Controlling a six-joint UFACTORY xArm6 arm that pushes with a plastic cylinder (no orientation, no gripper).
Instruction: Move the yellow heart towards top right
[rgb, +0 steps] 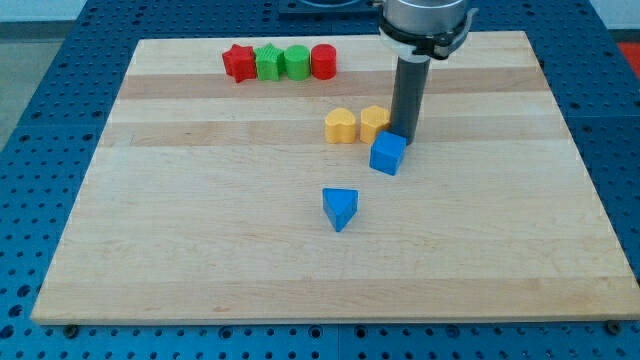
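The yellow heart (341, 126) lies a little above the board's middle. A second yellow block (374, 123) stands just off its right side. A blue cube (388, 154) sits just below and right of that yellow block. My tip (406, 139) is at the right of the second yellow block and right above the blue cube, close to both. The rod rises from there to the view's top. The tip is about one block's width to the right of the heart, with the second yellow block between them.
A blue triangle (340, 208) lies below the middle. A row at the view's top holds a red star (238, 62), two green blocks (269, 62) (296, 62) and a red cylinder (323, 62). The wooden board (150, 250) rests on a blue perforated table.
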